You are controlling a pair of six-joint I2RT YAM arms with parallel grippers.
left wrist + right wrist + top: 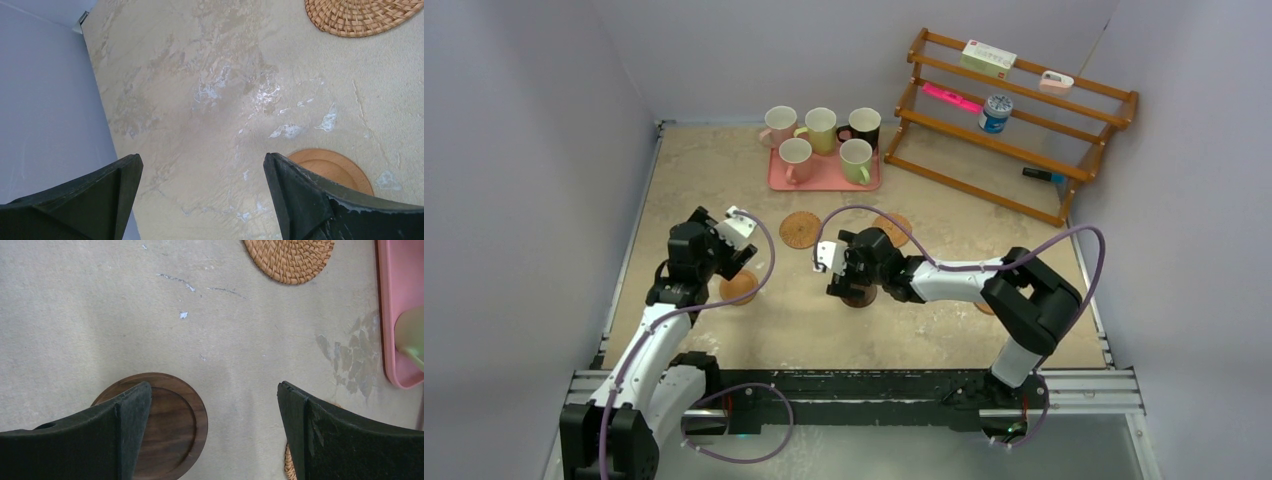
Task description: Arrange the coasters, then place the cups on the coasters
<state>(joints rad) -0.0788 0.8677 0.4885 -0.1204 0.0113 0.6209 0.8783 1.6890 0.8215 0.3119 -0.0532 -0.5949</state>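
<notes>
Five cups stand on a pink tray (824, 180) at the back: two pink (780, 125) (795, 158), a yellow (820, 128), a black (864, 127) and a green (856, 160). Two woven coasters (800, 229) (892, 228) lie in front of the tray. My left gripper (740, 262) (202, 170) hangs open over bare table, an orange wooden coaster (738, 288) (335, 167) just beside its right finger. My right gripper (840, 282) (215, 395) is open too, its left finger over a dark brown coaster (859, 296) (172, 425). Another coaster (984, 308) peeks from behind the right arm.
A wooden rack (1064, 170) leans at the back right with a blue-and-white can (996, 112), a box (987, 58) and small items on it. Grey walls close in the table on both sides. The tray's edge (395, 315) shows in the right wrist view.
</notes>
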